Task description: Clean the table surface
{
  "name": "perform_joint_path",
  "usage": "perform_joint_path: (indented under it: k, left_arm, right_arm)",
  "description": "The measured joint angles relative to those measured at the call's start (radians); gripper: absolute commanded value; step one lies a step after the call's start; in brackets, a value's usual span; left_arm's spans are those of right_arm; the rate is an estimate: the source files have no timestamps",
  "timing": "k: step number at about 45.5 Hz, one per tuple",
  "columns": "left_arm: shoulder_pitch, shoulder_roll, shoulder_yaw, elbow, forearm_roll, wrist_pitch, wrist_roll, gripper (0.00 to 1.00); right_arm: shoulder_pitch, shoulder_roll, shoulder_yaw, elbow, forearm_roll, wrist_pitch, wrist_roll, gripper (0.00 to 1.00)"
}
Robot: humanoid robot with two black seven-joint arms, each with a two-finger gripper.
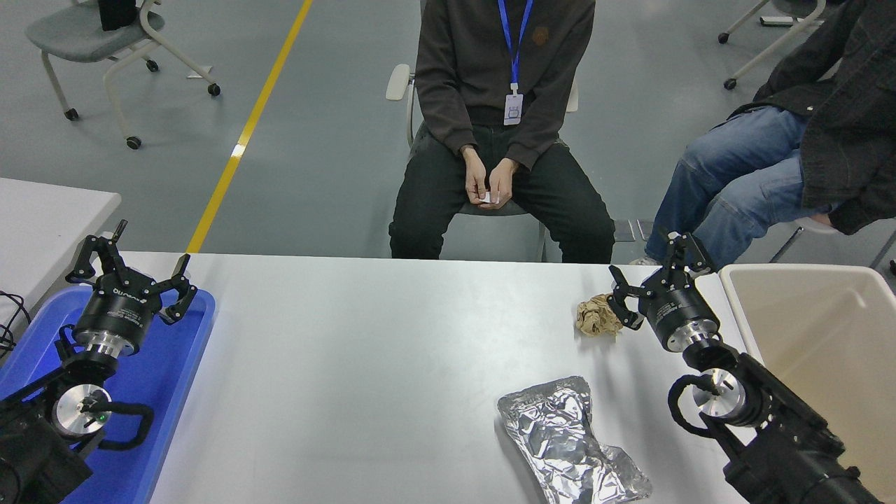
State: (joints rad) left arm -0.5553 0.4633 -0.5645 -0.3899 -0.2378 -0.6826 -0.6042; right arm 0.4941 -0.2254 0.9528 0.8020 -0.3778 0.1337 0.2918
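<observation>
Remaining on the wide white-grey surface (364,364): crumpled brown paper wad (595,316) and creased silver foil pouch (567,441). Right pincer (654,276) open beside the wad, gripping nothing; nothing binned yet.

Low in the frame, right of centre, we see a crumpled silver foil pouch (568,442) lying flat. Above it, toward the right, sits a small wad of brown paper (595,317). At the right edge we find a large cream bin (826,350), and at the lower left a blue tray (178,364). At top centre a person in a dark sweater (504,70) sits with a blue lanyard, hands (488,185) together in the lap. A second person in jeans (742,168) sits at upper right. A grey wheeled chair (91,42) stands at upper left, beside a yellow floor line (245,133).
</observation>
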Motion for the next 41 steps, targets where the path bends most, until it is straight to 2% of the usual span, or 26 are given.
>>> perform_joint_path:
  k: [15,41]
  left_arm:
    - [0.000,0.000,0.000,0.000,0.000,0.000,0.000,1.00]
    - [0.000,0.000,0.000,0.000,0.000,0.000,0.000,1.00]
  right_arm:
    - [0.103,-0.193,-0.295,0.181,-0.054,-0.115,-0.117,0.98]
    - [0.285,-0.429,-0.657,0.495,-0.345,-0.149,-0.292,0.98]
